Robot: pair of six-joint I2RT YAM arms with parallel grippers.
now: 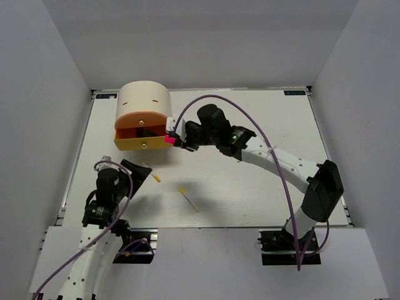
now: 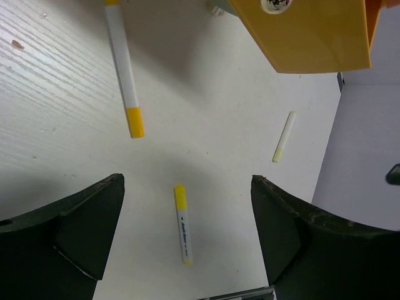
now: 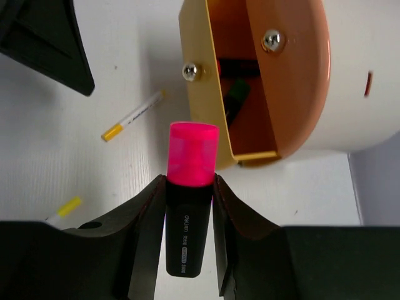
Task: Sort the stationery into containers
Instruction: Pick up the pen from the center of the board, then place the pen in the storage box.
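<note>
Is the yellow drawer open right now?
Open. The yellow drawer juts out from the beige cabinet, and the right wrist view shows a highlighter lying inside it.

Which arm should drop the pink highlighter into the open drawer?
Right: its jaws clamp the pink-capped highlighter beside the open yellow drawer. Left jaws hang open, empty, over white pens.

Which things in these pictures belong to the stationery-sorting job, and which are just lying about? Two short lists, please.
Belongs to the job: pink-capped highlighter, held in the right claw; white pens with yellow tips; open yellow drawer; beige cabinet.
Just there: purple cable; white table.
</note>
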